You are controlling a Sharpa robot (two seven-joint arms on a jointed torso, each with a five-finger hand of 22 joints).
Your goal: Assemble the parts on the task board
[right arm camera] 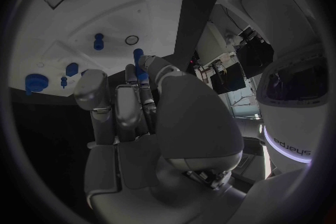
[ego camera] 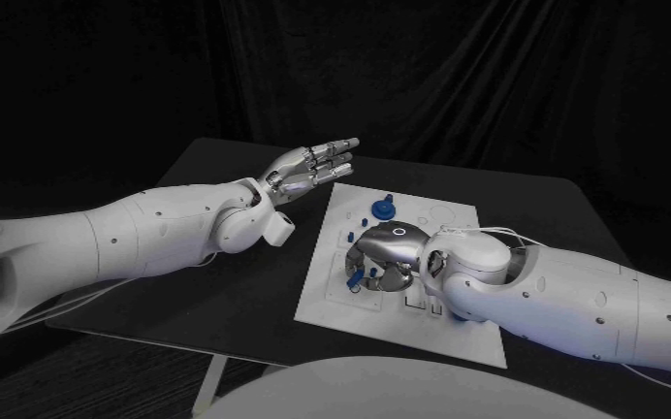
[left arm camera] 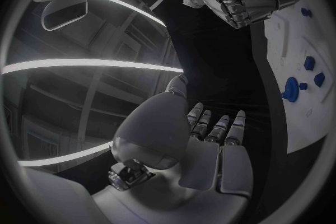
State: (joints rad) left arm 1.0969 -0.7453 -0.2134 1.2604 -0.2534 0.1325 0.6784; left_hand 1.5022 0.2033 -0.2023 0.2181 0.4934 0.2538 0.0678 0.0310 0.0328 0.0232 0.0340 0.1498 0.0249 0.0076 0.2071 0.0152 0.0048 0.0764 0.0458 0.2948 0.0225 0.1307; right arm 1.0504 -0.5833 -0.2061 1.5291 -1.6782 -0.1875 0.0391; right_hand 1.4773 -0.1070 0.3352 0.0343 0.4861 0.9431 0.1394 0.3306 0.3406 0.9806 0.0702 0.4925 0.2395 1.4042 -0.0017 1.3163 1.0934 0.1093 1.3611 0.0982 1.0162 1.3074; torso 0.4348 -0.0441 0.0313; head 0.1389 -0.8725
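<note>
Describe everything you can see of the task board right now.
The task board is a flat white rectangular plate, matte like plastic, lying flat on the black table slightly askew to its edges. Small blue parts stand on it, among them a round blue part near the far end, along with small holes and outlines. The right robot hand works over its middle, fingers held well above blue parts and covering that area; whether it holds one I cannot tell. The left robot hand hovers open beside the far corner, not touching.

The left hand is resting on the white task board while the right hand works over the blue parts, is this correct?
Not quite: the head view shows the left hand raised, open, over the black table beside the task board. The right hand does work over the blue parts.
</note>
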